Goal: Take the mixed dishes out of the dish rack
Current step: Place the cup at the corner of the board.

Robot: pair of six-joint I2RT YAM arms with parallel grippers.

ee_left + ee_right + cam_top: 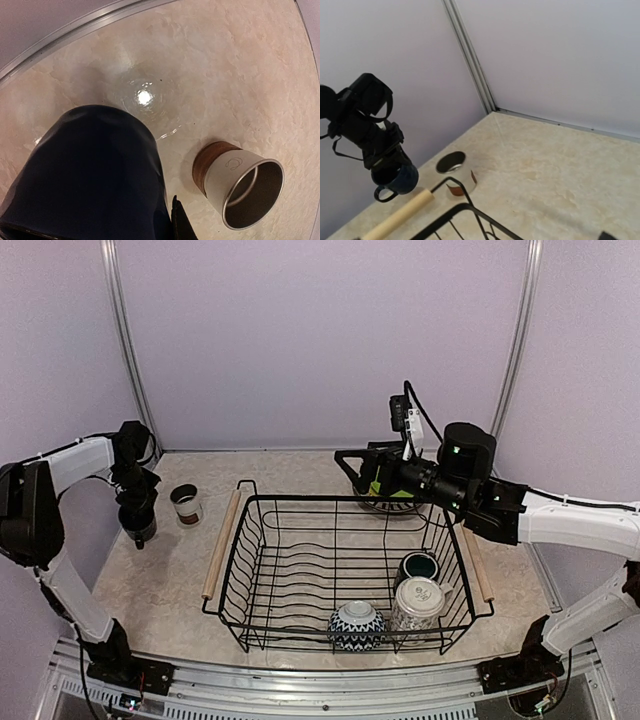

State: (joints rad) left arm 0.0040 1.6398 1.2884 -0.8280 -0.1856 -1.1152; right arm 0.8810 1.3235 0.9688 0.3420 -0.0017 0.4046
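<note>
Left gripper (138, 510) is clamped on the rim of the blue mug (85, 170), at the left end of the counter (170, 580), outside the rack (240, 570) and just beside a steel cup (240, 182). The mug base hangs clear of the counter.

- Blue mug: glazed and glossy, so likely slick. Probably ceramic: stiff, fairly heavy, and it would chip if dropped. Rim pinch looks workable. The handle sticks out to the side in the right wrist view, a fair second hold.
- 3 pieces sit at the near right of the rack: bowl (356, 624), white cup (418, 600), teal mug (417, 566). All look hard and breakable. Take the upside-down cup by its body or handle and the mug by the rim. The bowl lies upside down, so its foot ring or an edge pinch seems the best hold.
- Right gripper (365, 475) hangs over the plates (392, 502) stacked behind the rack's far edge, with lime green showing at its fingers. It is open, not holding.

Markings: a small horseshoe-like emblem on the steel cup's side. No readable words or brand anywhere.
</note>
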